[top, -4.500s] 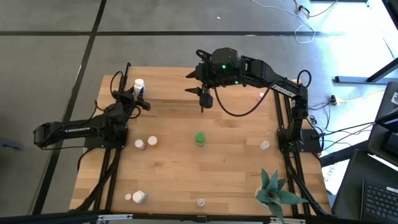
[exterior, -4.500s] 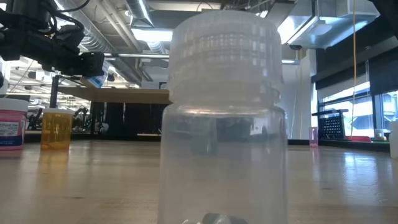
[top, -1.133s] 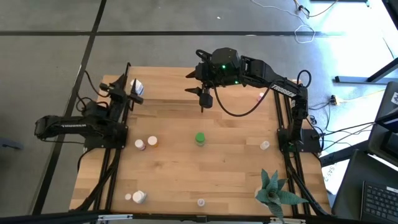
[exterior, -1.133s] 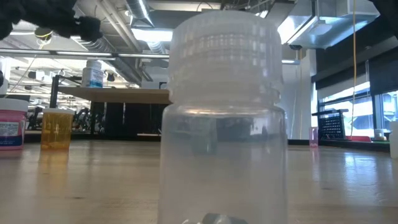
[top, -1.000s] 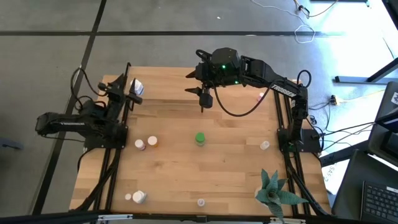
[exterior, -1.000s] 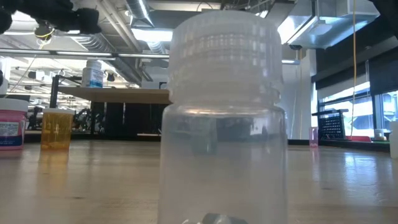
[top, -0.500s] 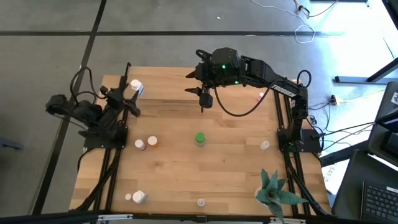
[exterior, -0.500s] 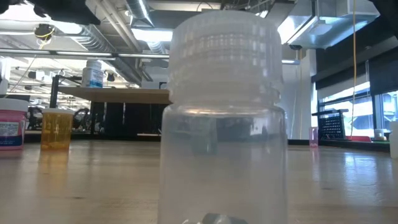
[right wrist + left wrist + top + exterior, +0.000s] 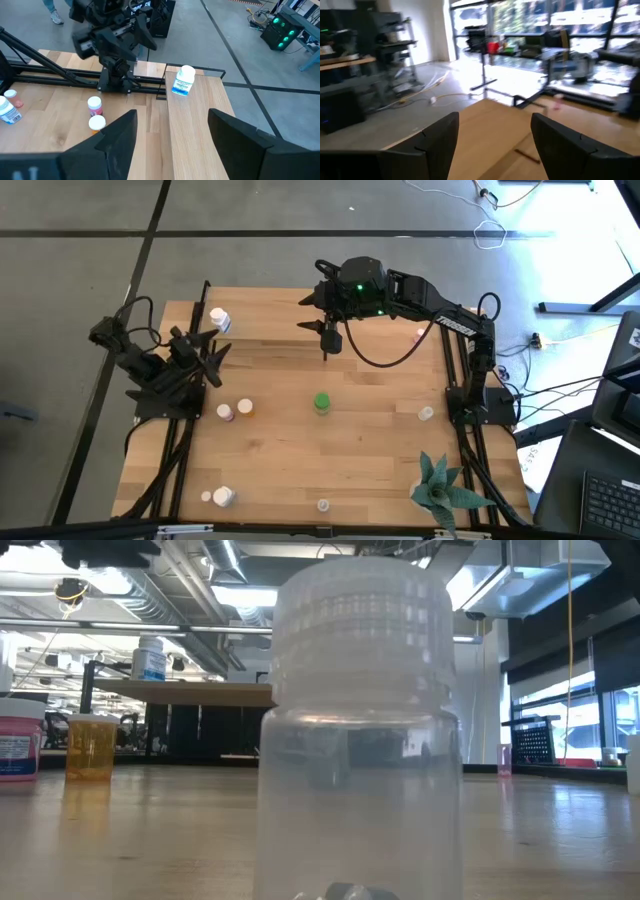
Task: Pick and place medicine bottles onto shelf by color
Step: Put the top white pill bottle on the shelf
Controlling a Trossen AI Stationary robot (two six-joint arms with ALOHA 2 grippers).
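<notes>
Over on the left, the left claw (image 9: 213,352) hangs just off the shelf's (image 9: 270,320) left end, arm folded back. Its own camera shows the fingers (image 9: 440,145) standing apart with nothing between them. It's empty and spread.

On that same left end of the shelf, one white bottle (image 9: 218,320) with a blue label stands upright. On the bench (image 9: 300,460) in front of the shelf sit two small bottles (image 9: 235,410) side by side, one white-capped, one pinkish.

Moving to the middle, the green bottle (image 9: 321,402) stands alone in front of the shelf's centre. It's one of the small ones. Above the shelf's front edge hangs the right claw (image 9: 328,345), pointing mostly to the left, fingers parted and holding nothing.

Further right, a pale bottle (image 9: 426,414) sits well in front of the shelf's right end, and a plant (image 9: 440,490) farther out still. More bottles line the bench's near edge. A clear one (image 9: 360,720) fills the table-level camera.

Now, how will these handle? They look like light, rigid plastic with smooth round walls, so my read is they're slippery and easy to tip. The best hold is likely across the body just under the cap, fingers square to it and coming straight down. The green one, being small, probably doesn't need the fingers at full spread. A nudge to one of the paired bottles could well topple its neighbour.
</notes>
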